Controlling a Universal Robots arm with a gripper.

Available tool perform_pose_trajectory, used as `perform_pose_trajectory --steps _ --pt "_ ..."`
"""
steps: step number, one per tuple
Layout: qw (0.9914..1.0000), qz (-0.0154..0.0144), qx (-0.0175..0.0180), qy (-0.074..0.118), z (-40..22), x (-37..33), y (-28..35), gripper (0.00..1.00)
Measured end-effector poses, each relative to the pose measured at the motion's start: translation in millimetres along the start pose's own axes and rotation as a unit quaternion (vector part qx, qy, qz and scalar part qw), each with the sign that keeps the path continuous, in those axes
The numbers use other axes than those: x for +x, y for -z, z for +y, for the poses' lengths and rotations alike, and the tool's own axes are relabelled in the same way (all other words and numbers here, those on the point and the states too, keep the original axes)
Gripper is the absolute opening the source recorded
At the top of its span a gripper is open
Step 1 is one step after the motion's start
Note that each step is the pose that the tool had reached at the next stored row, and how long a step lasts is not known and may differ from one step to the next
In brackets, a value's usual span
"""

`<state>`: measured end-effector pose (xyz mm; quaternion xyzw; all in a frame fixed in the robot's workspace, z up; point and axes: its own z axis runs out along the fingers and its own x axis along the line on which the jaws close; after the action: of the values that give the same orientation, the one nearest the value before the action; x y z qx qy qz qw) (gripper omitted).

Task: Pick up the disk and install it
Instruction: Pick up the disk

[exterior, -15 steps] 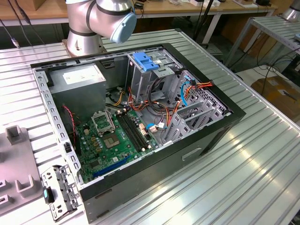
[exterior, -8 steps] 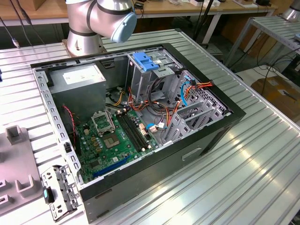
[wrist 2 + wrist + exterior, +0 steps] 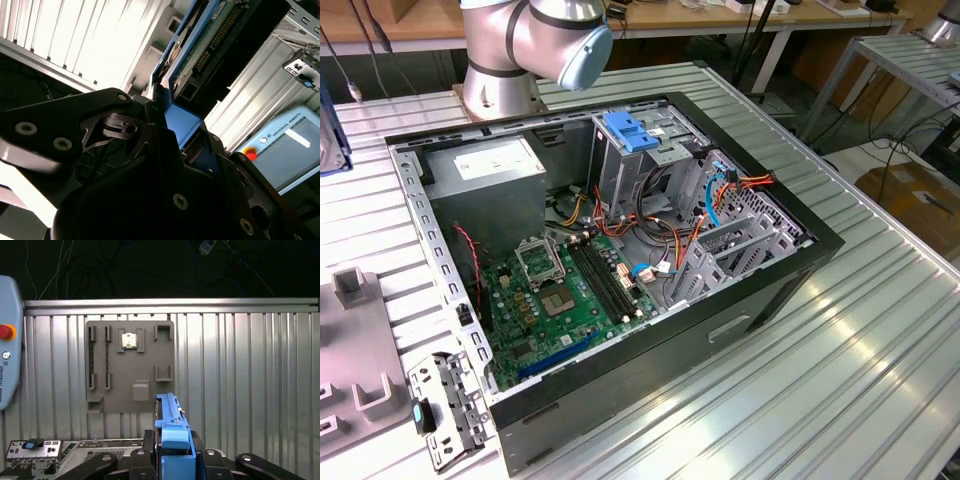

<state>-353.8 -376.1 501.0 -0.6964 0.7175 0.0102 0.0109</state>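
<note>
The gripper [image 3: 172, 452] is holding the disk [image 3: 171, 422] aloft on edge, its jaws clenching the disk's blue rail [image 3: 182, 120]. The disk is hanging over the table [image 3: 250, 390], beside the grey fixture tray [image 3: 130, 385], which is lying near the table's edge, and clear of the rim of the open computer case [image 3: 820, 245]. In the second wrist view the disk's circuit-board side [image 3: 215, 35] is showing, reaching well past the jaws. I am judging the step in hand to be the carry to the case. Since only one end is being pinched, the grip is needing to be firm and the travel smooth, with the disk's long edges squared to the cage [image 3: 630, 135] and passing clear of the loose cables [image 3: 670, 225] beside it.
</note>
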Motion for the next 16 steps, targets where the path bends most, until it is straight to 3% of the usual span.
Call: perform_pose_trajectory --steps 5,16 --pt "1.00000 0.0000 -0.0004 0.000 -7.9 -0.2 0.0 0.37" --pt "1.00000 0.0001 -0.0004 0.000 -9.4 3.0 0.1 0.37"
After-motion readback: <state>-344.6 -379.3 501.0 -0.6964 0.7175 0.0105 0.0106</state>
